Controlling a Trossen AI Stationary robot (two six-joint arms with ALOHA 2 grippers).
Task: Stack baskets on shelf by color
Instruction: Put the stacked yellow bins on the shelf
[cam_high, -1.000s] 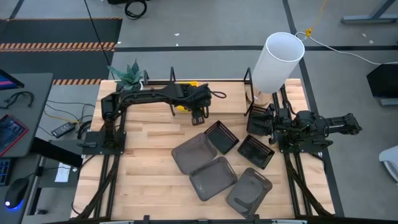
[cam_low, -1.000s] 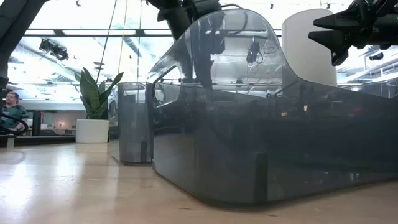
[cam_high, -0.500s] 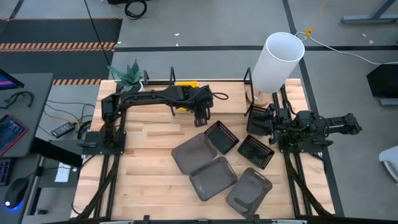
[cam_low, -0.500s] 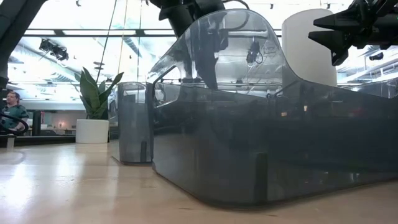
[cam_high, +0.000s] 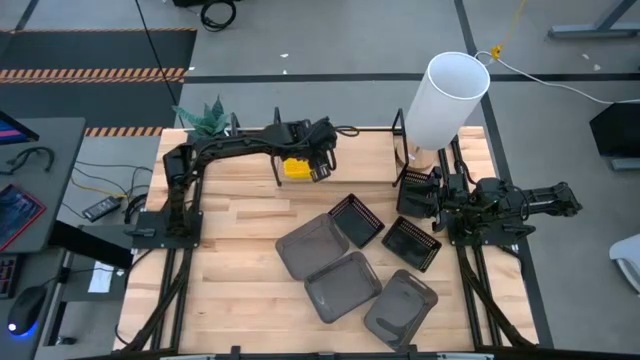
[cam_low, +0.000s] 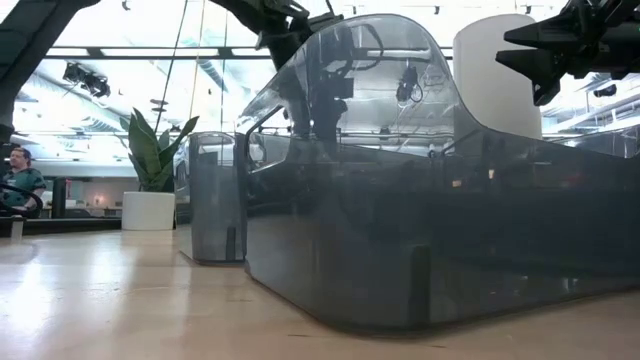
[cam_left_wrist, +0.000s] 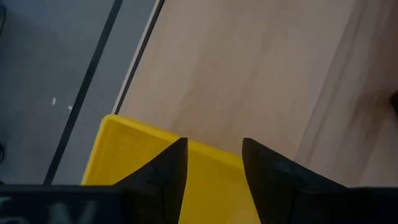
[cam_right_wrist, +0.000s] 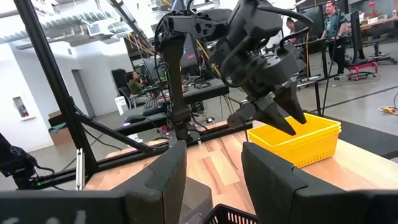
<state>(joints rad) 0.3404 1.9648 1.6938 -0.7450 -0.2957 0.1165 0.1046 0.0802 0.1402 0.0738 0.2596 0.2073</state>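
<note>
High view: yellow basket (cam_high: 296, 167) sits in the upper middle of the frame, at the back of the table (cam_high: 240, 250), inside the wire shelf (cam_high: 278, 150). Left gripper (cam_high: 321, 170) hovers at the basket's right edge. Right wrist view shows that gripper (cam_right_wrist: 281, 115) above the basket (cam_right_wrist: 298, 140), fingers parted, nothing between them, tips just over the near rim. Left wrist view looks down past its own fingers (cam_left_wrist: 165, 171) onto the yellow basket (cam_left_wrist: 124, 155), bare wood beyond.

Centre and lower centre of the high view: three dark grey baskets, one left (cam_high: 311, 244), one middle (cam_high: 342, 285), one lower right (cam_high: 400, 304); the first two overlap or touch at their edges. Two black mesh baskets lie just above them, one (cam_high: 355, 220) touching the left grey basket, the other (cam_high: 412, 243) to its right.

Right gripper (cam_high: 418, 193) waits at the right edge of the table, fingers apart and empty, beside the white cylinder (cam_high: 446, 100).

Low view: a grey basket wall (cam_low: 440, 230) fills most of the frame.
</note>
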